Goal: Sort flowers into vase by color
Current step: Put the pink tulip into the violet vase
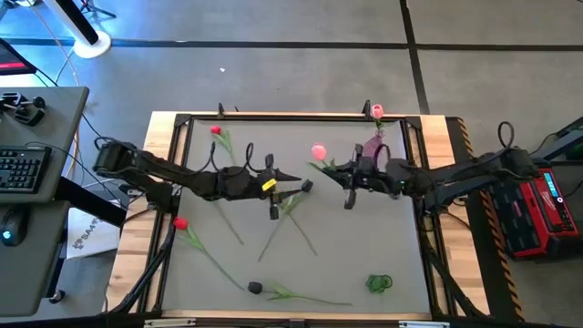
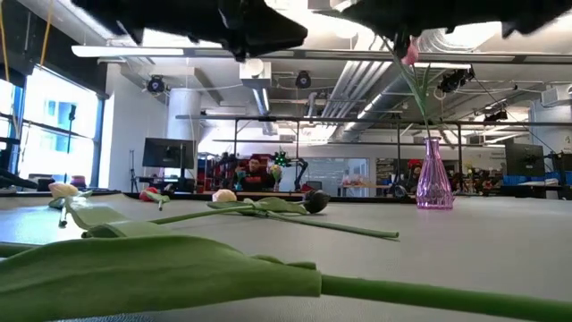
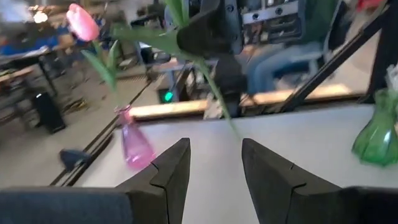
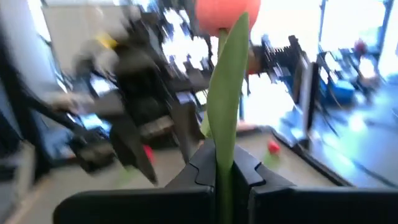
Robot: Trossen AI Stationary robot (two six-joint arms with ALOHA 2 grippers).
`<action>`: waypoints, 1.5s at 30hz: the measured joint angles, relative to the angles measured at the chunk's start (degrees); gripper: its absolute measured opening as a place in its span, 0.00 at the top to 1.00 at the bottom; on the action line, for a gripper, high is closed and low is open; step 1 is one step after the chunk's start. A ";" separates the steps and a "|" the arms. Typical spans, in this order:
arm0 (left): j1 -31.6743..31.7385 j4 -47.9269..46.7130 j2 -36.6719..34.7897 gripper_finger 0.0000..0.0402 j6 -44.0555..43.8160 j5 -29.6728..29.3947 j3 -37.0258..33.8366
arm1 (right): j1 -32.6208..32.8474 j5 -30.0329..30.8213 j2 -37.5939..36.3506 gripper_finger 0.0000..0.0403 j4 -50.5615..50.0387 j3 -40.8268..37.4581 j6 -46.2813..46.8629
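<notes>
Right end effector (image 4: 225, 171) clamped on the long green stem of a pink artificial tulip (image 1: 319, 151), head carried up and stem hanging below, presumably to keep the stem near vertical for dropping into a narrow neck. Left end effector (image 3: 215, 163) standing open and empty just beside it over the middle of the grey worktop (image 1: 383, 228), fingers spread and pointing toward the same stem without touching it (looks like a hand-over between the arms, judged from the facing poses). Pink glass bud vase (image 2: 433, 176) at the far right edge, already bearing one pink flower (image 1: 377, 111), so likely the matching home for this bloom. Green glass vase (image 1: 379, 283) near the front right corner, nothing in it as far as can be told. Left lying flat and unsorted: two red tulips (image 1: 216, 130) on the left side, a black-headed tulip (image 1: 256, 288) at the front, another dark-headed one (image 1: 306, 187) at centre.
</notes>
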 joint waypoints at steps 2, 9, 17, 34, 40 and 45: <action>0.86 3.38 2.56 0.66 -0.22 2.38 0.31 | -0.64 -2.43 0.06 1.00 7.39 -3.04 -0.44; 1.98 9.45 13.54 0.66 2.40 7.72 6.97 | -1.21 -5.07 0.11 1.00 15.93 -7.10 -3.95; 2.47 9.95 22.30 0.66 4.27 8.78 16.68 | -1.07 -9.91 0.49 1.00 17.08 -5.87 -5.97; 5.13 9.41 24.58 0.69 3.78 14.09 21.42 | -1.07 -11.85 6.23 1.00 21.58 -5.88 -6.30; 5.29 9.24 24.60 0.88 4.45 14.70 21.42 | -1.07 -11.86 6.21 1.00 21.08 -5.88 -6.44; 5.31 9.13 24.60 0.98 4.68 14.73 21.42 | -1.05 -11.42 6.21 0.99 20.81 -5.88 -4.10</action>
